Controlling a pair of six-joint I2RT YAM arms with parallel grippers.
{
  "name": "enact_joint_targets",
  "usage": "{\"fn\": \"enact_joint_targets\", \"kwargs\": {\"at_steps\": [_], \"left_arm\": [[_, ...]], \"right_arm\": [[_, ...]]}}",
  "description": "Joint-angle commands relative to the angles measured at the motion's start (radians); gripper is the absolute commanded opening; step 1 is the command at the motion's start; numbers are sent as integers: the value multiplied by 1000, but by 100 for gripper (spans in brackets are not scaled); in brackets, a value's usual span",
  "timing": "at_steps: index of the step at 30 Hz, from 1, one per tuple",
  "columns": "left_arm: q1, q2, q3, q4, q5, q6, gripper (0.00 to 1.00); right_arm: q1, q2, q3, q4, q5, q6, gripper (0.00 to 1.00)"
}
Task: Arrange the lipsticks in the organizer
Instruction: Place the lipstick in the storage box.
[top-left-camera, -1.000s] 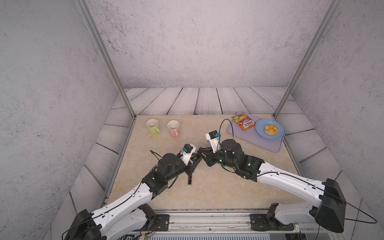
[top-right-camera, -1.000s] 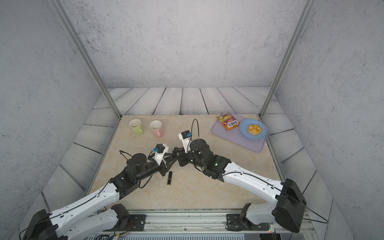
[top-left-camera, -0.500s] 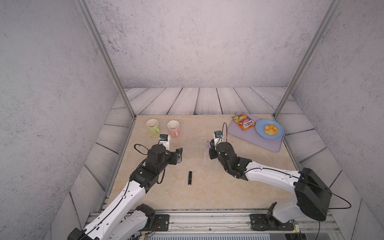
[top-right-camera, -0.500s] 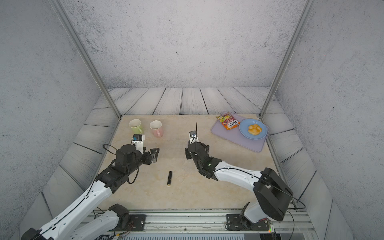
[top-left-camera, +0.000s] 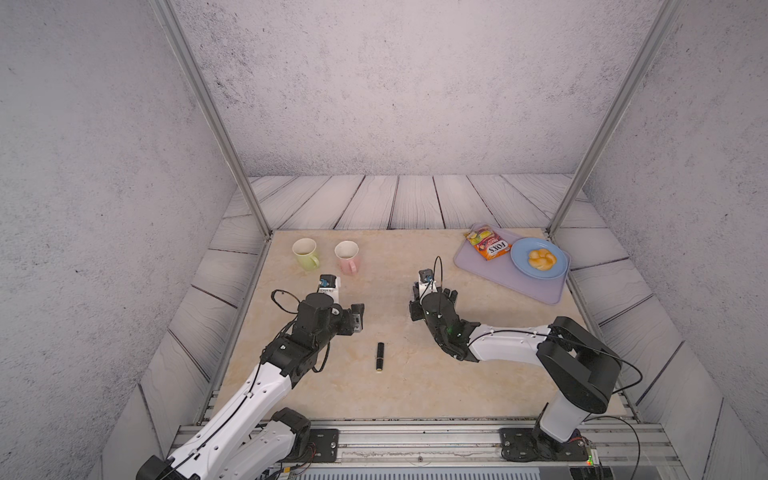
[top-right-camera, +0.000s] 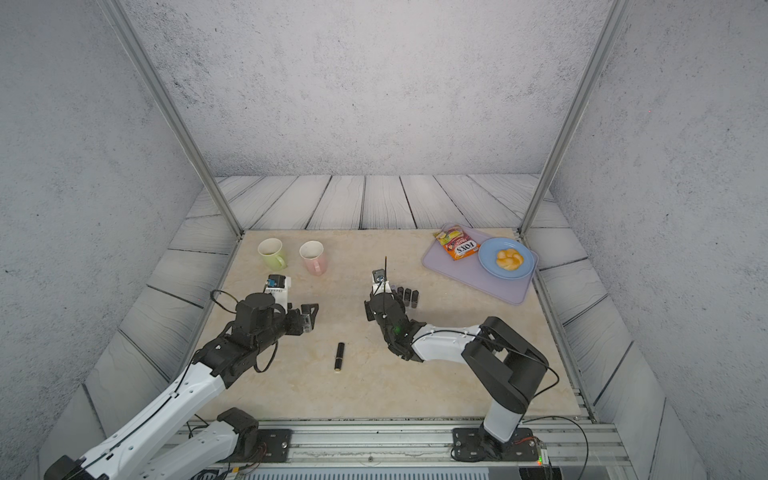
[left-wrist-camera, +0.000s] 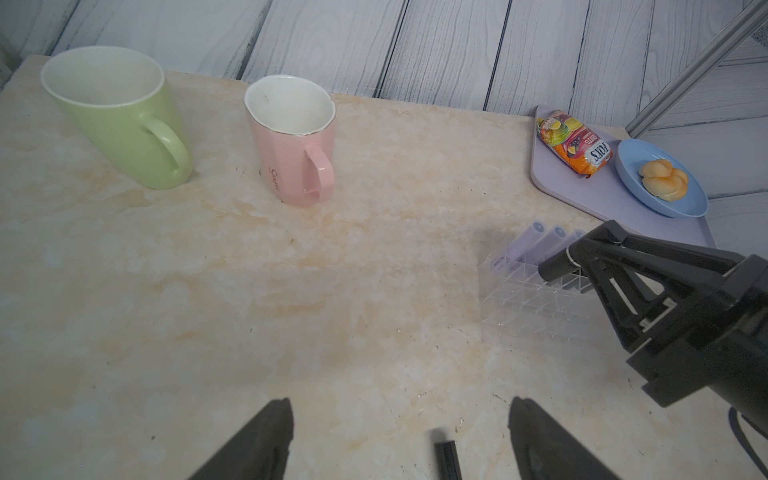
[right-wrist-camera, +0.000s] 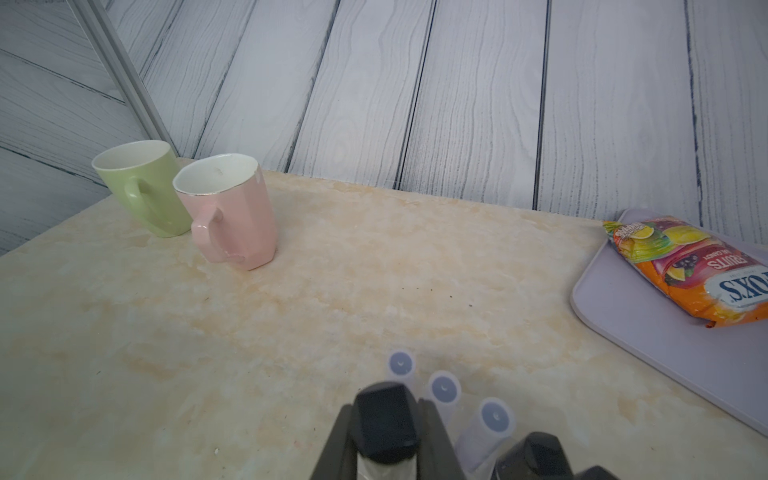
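Loose lipstick (top-left-camera: 379, 356) on table (top-left-camera: 415, 386), front-left of organizer (left-wrist-camera: 532, 303); mugs (top-left-camera: 305, 253) behind; tray (top-left-camera: 519, 282) back right.

Blk lipstick (left-wrist-camera: 448, 459) cut off @ edge.

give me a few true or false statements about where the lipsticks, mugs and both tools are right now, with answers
1. A black lipstick lies flat on the table between the arms. True.
2. The left tool is clamped on a lipstick. False: its jaws stand open, holding nothing.
3. The right tool is shut on a second black lipstick at the organizer. True.
4. The pink mug is tipped over. False: it stands upright beside the green mug.
5. Three lilac lipsticks stand in the organizer. True.
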Motion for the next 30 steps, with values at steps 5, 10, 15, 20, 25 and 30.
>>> {"fn": "enact_joint_targets", "kwargs": {"at_steps": [5,10,15,20,25,30], "left_arm": [[2,-2,-12,7,3,-15,87],[2,-2,-17,13,6,-18,87],[2,7,-18,18,15,-22,87],[2,6,-17,16,17,-21,87],[2,7,-11,6,21,-28,87],[4,17,-3,-2,29,-41,86]], "right_arm": [[2,63,29,78,14,-8,1],[0,90,29,91,11,3,0],[-4,120,38,95,9,23,0],[-9,140,31,99,17,45,0],[-10,143,21,93,24,59,0],[-9,136,6,105,44,60,0]]}}
